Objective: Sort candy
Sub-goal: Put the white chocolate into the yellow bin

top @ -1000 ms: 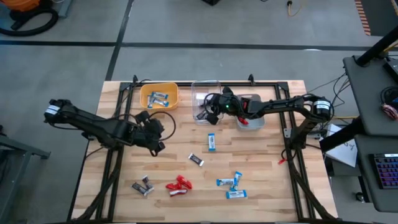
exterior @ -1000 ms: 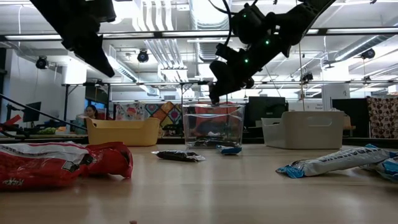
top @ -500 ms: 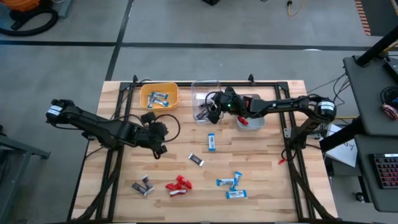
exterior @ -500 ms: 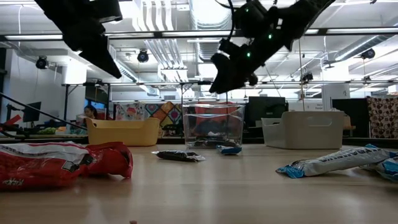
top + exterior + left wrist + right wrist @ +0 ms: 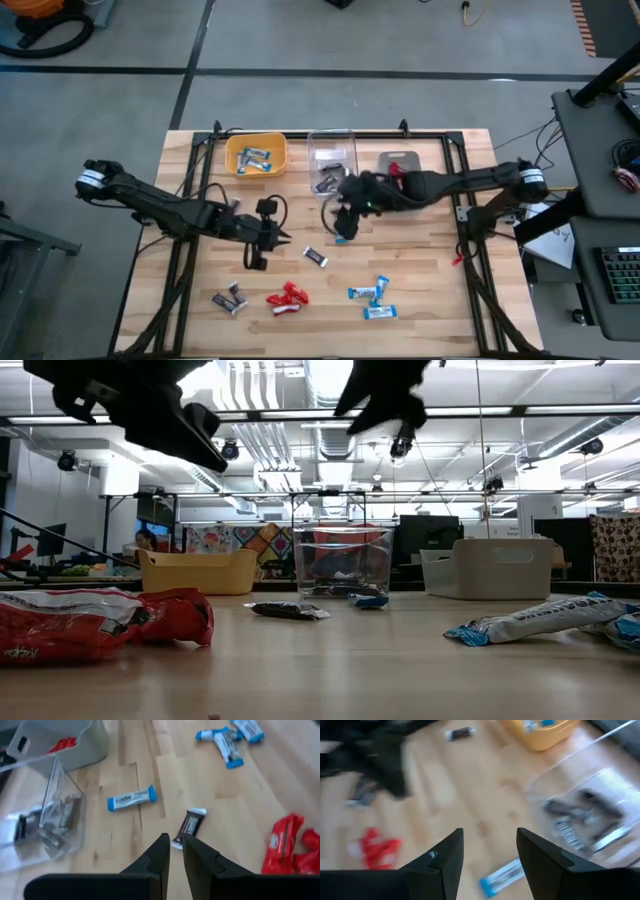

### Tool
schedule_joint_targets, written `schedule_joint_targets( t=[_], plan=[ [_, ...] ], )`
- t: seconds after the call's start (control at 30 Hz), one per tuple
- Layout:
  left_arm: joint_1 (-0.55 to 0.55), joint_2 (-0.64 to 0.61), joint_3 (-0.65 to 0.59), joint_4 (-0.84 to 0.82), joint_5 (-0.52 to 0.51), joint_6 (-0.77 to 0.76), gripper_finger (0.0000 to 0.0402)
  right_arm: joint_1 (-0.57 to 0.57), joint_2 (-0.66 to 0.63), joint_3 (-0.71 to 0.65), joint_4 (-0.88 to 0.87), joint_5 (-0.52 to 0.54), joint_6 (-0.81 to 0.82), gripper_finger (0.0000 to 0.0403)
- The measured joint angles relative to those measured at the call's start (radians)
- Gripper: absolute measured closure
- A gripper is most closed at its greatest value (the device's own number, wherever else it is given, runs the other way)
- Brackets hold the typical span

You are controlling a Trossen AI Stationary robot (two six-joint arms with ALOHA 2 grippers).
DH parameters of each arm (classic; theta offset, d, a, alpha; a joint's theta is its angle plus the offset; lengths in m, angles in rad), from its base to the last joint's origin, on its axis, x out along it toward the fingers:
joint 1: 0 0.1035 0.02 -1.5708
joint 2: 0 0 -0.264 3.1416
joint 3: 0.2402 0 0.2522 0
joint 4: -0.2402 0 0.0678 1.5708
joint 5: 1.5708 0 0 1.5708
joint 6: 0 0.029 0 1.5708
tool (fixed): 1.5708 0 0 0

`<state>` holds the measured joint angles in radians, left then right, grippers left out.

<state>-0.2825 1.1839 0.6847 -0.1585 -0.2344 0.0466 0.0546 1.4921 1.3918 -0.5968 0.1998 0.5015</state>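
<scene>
Lying loose on the tabletop (image 5: 420, 270): four blue candies (image 5: 371, 300), two red (image 5: 286, 298), three brown (image 5: 315, 257). More sitting in three bins (image 5: 256, 156). No legible writing. Left hand (image 5: 281, 238) hovering nearly closed, empty; right hand (image 5: 341, 221) hovering spread, empty.

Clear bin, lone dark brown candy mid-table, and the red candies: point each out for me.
Clear bin (image 5: 333, 150): high view, on its far rim.
Dark brown candy (image 5: 316, 257): high view, middle of the wrapper.
Red candies (image 5: 287, 298): high view, centre of the pile.
</scene>
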Motion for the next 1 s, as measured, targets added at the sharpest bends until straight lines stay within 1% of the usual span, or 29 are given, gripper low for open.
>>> schedule_joint_targets(
  t=[0.2,0.37,0.47,0.57,0.73,1.0],
  plan=[
    [-0.013,0.0,-0.001,-0.007,0.001,-0.18,0.0365,0.117,0.0,0.051,-0.111,-0.018,0.232,0.0227],
    [-0.039,-0.004,0.0,-0.008,0.002,-0.295,0.0365,0.178,0.0,0.041,-0.205,-0.016,0.387,0.0225],
    [-0.053,-0.004,0.0,-0.022,0.002,-0.347,0.0365,0.202,0.017,0.03,-0.224,-0.016,0.455,0.0223],
    [-0.069,-0.005,0.001,-0.035,0.002,-0.379,0.0365,0.218,0.056,0.028,-0.226,-0.016,0.493,0.0223],
    [-0.09,-0.007,0.001,-0.046,0.002,-0.389,0.0365,0.223,0.117,0.028,-0.228,-0.017,0.527,0.0223],
    [-0.094,-0.007,0.001,-0.055,0.0,-0.389,0.0365,0.195,0.198,0.028,-0.228,-0.003,0.549,0.022]
  ],
)
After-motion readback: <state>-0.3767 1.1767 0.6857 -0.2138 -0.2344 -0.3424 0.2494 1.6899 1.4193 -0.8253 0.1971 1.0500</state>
